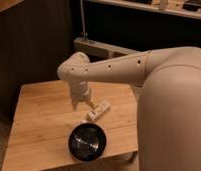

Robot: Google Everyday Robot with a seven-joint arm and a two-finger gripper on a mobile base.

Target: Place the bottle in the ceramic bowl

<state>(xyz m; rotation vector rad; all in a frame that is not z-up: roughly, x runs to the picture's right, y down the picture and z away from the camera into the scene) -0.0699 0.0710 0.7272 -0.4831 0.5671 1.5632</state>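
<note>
The small white bottle (98,111) lies on its side on the wooden table (39,115), just beyond the ceramic bowl. The ceramic bowl (87,141) is round, glossy black with a silvery centre, and stands near the table's front edge. My gripper (82,104) hangs from the white arm (119,70) just left of the bottle, well above the table and behind the bowl. The bottle rests on the table below the gripper, well clear of it.
My large white arm body (174,115) fills the right side and hides the table's right end. A dark wall panel (29,45) stands behind the table. A grey shelf rail (101,47) runs behind the arm.
</note>
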